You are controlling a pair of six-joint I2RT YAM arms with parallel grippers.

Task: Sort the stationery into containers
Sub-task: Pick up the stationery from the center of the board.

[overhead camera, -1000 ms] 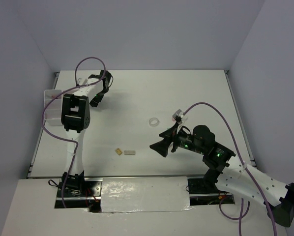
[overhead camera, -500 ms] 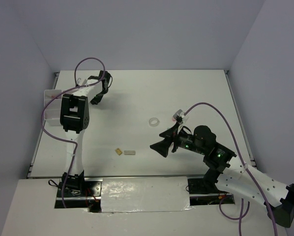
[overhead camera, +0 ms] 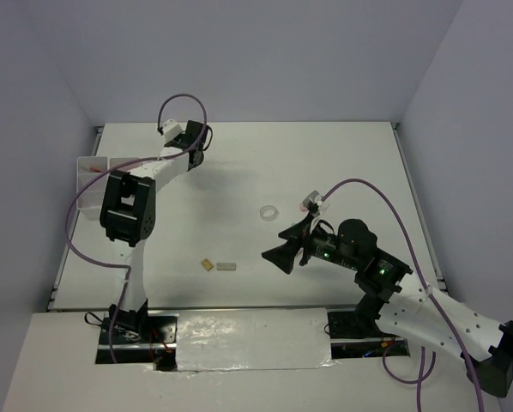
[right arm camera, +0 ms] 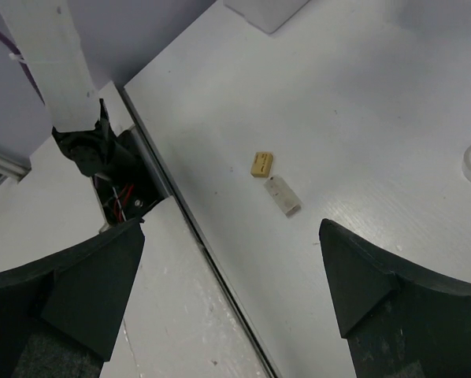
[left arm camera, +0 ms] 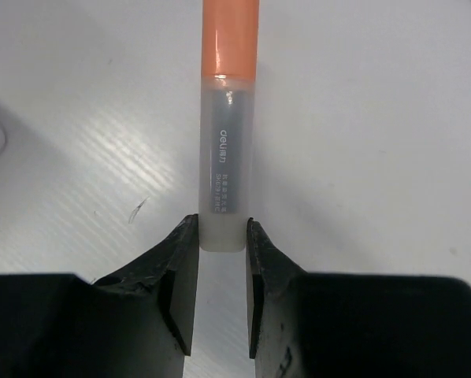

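Gripping the orange marker (left arm camera: 228, 157) near the table's (overhead camera: 342, 163) far-left corner.
The left claw (left arm camera: 221, 236) has just clenched on its pale end and risen; the box (overhead camera: 89, 172) stands close by, but a handover to the right claw probably comes next. The right claw (right arm camera: 231, 228) hangs wide open, empty.

The table (overhead camera: 351, 163) lies bare across its far side, so a gripper passes freely there. The tape ring (overhead camera: 268, 211) sits alone near the centre. Toward the front, the tan eraser (overhead camera: 207, 264) and grey eraser (overhead camera: 226, 266) lie just beside each other. The box (overhead camera: 87, 172) stands at the left edge, and the left arm (overhead camera: 128, 202) seems to overhang its near side.
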